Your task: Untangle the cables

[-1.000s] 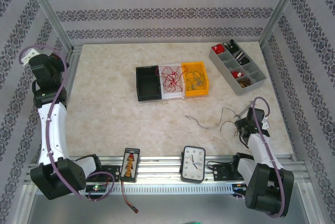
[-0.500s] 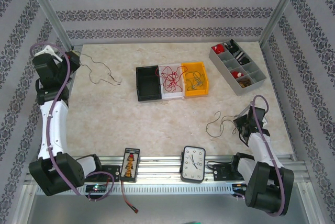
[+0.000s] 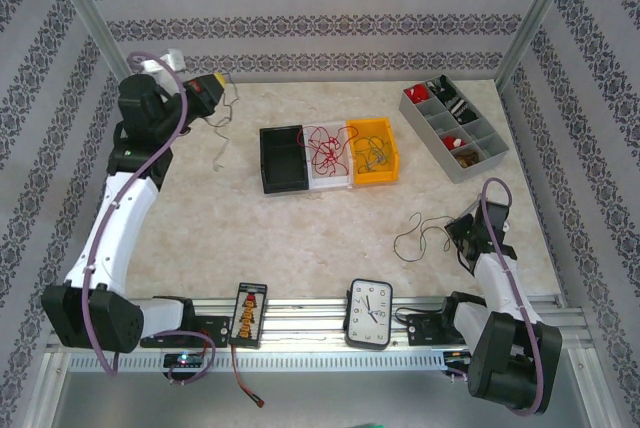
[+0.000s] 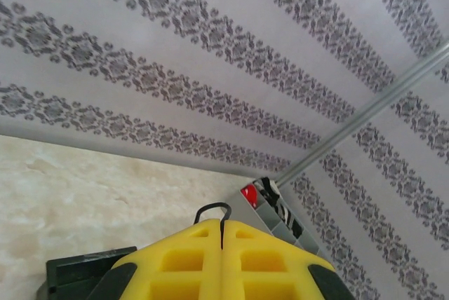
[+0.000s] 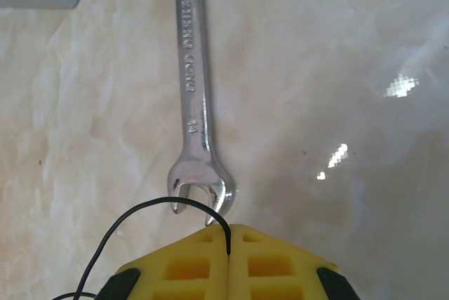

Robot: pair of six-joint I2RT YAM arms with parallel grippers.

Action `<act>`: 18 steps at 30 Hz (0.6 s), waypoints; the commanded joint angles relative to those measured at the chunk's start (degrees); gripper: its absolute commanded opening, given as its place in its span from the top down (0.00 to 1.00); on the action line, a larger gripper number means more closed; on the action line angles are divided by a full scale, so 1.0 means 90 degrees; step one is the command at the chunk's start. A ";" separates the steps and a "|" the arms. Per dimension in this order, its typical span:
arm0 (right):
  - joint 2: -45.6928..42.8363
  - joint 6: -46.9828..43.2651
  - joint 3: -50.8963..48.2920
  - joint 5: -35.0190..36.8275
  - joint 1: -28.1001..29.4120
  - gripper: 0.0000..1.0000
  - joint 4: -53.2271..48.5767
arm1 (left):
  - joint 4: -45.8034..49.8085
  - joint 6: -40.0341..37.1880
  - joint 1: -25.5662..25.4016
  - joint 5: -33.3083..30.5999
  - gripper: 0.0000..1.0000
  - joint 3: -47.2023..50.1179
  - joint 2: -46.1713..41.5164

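Observation:
Two thin dark cables are held apart. My left gripper (image 3: 213, 84), raised at the back left, is shut on one dark cable (image 3: 217, 138) that dangles toward the table; a small loop of it (image 4: 212, 209) pokes out above the closed yellow fingers (image 4: 186, 261). My right gripper (image 3: 458, 235), low at the front right, is shut on another dark cable (image 3: 412, 239) that lies in a loop on the table, and its arc (image 5: 137, 210) leaves the gripper (image 5: 229, 238). Red cables (image 3: 325, 148) lie in the white bin, dark ones (image 3: 372, 154) in the yellow bin (image 3: 391, 163).
A black bin (image 3: 281, 160) adjoins the white one. A grey compartment box (image 3: 455, 128) stands at the back right, also in the left wrist view (image 4: 280, 209). A steel wrench (image 5: 192, 90) lies just ahead of my right gripper. A clock (image 3: 369, 313) and a small black board (image 3: 248, 313) sit on the front rail.
My left arm swung from the far left edge inward to the right, carrying its dark cable off the table. The right gripper and its cable loop barely shifted.

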State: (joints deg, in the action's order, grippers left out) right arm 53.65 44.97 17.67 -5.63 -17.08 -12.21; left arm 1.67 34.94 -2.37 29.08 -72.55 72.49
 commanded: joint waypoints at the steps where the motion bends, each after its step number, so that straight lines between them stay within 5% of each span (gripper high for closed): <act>1: -0.0057 -0.0170 0.0166 -0.0160 0.0064 1.00 0.0106 | -0.0417 -0.0200 -0.0225 -0.0275 1.00 -0.0117 0.0225; 11: -0.0070 -0.0251 0.0146 -0.0246 0.0065 1.00 0.0065 | -0.0908 -0.0302 -0.0609 -0.1358 1.00 0.0552 0.1051; 18: -0.0060 -0.0360 0.0186 -0.0243 0.0069 1.00 0.0043 | -0.1144 -0.0259 -0.0845 -0.1411 1.00 0.0810 0.1764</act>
State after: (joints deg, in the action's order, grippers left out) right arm 53.39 43.11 17.89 -7.03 -16.99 -11.77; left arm -4.27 33.45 -8.69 17.41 -66.15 87.11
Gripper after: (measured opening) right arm 0.062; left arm 0.052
